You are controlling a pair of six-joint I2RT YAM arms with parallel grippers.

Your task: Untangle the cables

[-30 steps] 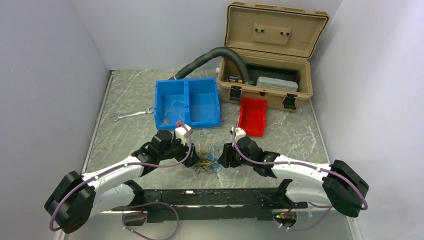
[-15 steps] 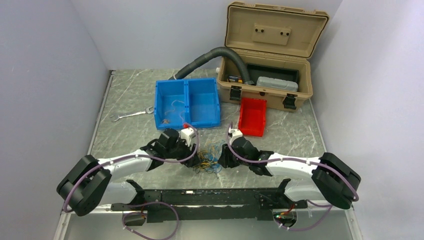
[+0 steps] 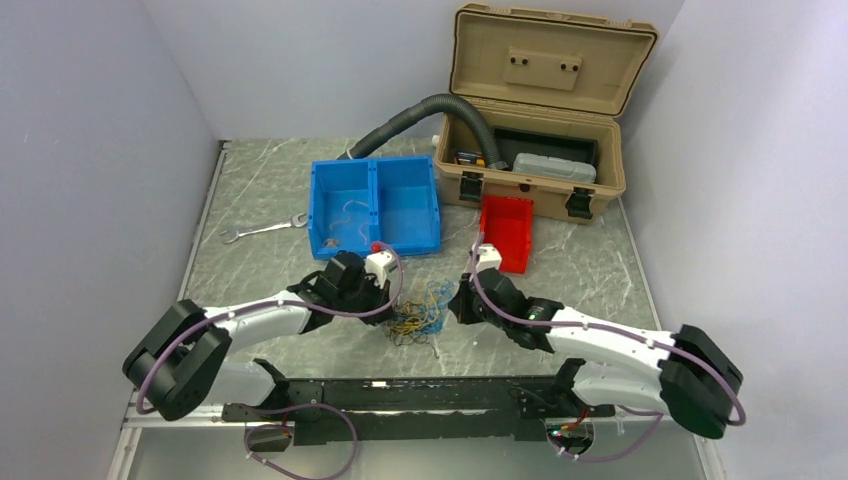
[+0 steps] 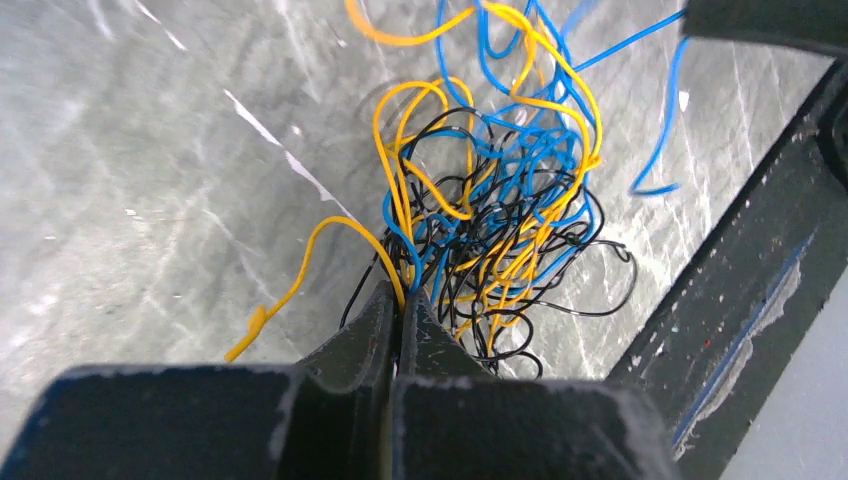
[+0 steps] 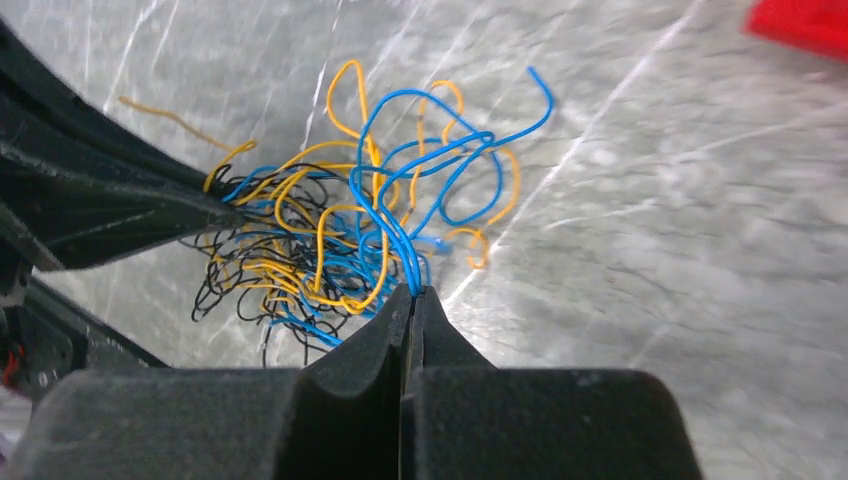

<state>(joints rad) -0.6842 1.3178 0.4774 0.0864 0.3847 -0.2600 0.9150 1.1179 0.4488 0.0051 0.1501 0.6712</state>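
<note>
The cables (image 3: 418,318) form 1 loose knot of yellow, blue and black strands on the surface (image 3: 250,280). The knot lies on the near side of the blue bin (image 3: 376,200), in front of its right compartment and clear of its front wall.

The left gripper (image 4: 398,300) is clenched on the cables. Its 2 fingers meet with no visible gap, and yellow, blue and black strands run out from between the tips. It sits on the near side of the blue bin, at the left edge of the knot.

The right gripper (image 5: 412,292) is clenched on the cables too — only blue strands emerge from between its tips. It sits nearer than the blue bin's right front corner, at the right edge of the knot.

The 2 grippers face each other across the knot. Blue and yellow loops stand out toward the blue bin; black strands mass on the side away from it.

A wrench (image 3: 262,229) lies flat to the left of the blue bin. A red bin (image 3: 505,262) stands to its right, apart from it.
</note>
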